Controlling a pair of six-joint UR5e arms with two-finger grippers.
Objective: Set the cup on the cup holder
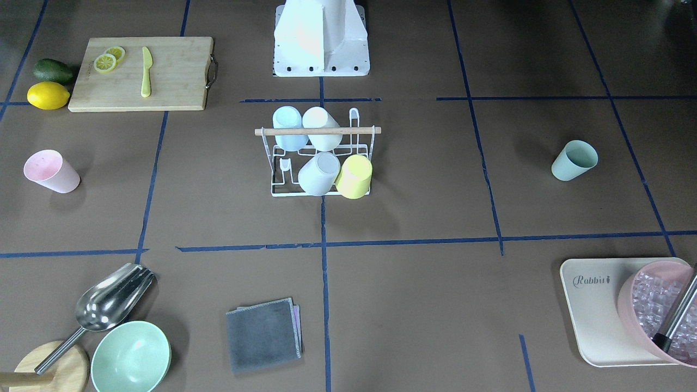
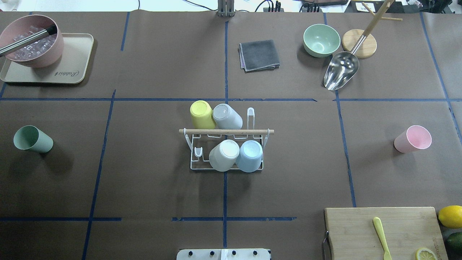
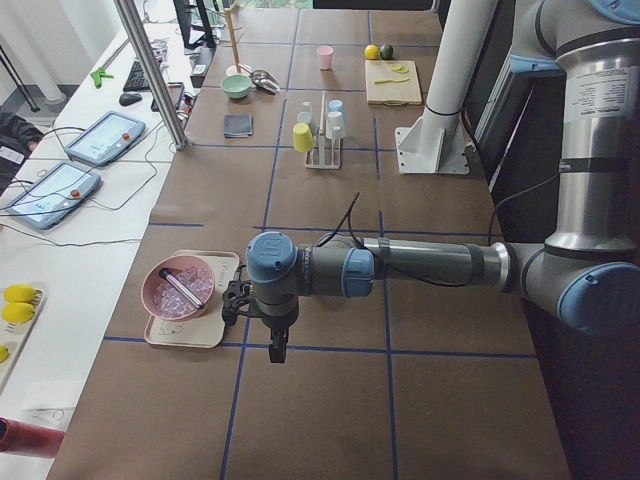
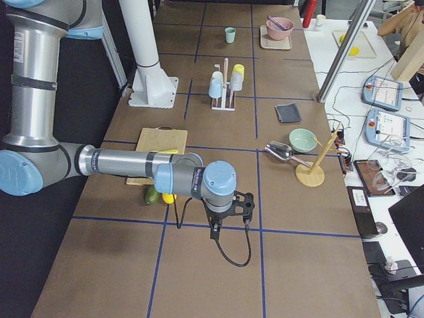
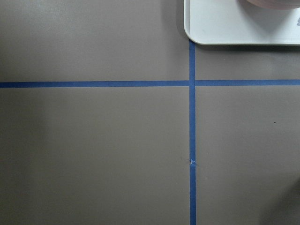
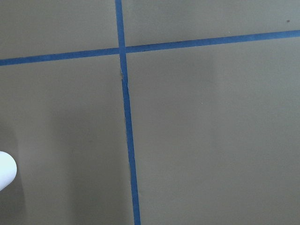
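The white wire cup holder [image 2: 226, 131] with its wooden rod stands mid-table and also shows in the front-facing view [image 1: 317, 130]. It carries a yellow [image 2: 201, 113], a grey [image 2: 227, 116], a white [image 2: 224, 154] and a blue cup [image 2: 250, 155], all upside down. A green cup [image 2: 32, 139] lies on the table far to my left, and a pink cup [image 2: 413, 138] far to my right. My left gripper [image 3: 272, 350] hangs over the table's left end by the tray. My right gripper [image 4: 215, 232] hangs over the right end. I cannot tell whether either is open or shut.
A beige tray [image 2: 77, 65] with a pink bowl of ice [image 2: 31, 45] sits far left. A grey cloth [image 2: 259, 55], green bowl [image 2: 321, 39], metal scoop [image 2: 341, 74] and wooden stand [image 2: 359, 43] lie at the far side. A cutting board [image 2: 361, 227] and lemon [image 2: 450, 216] are near right.
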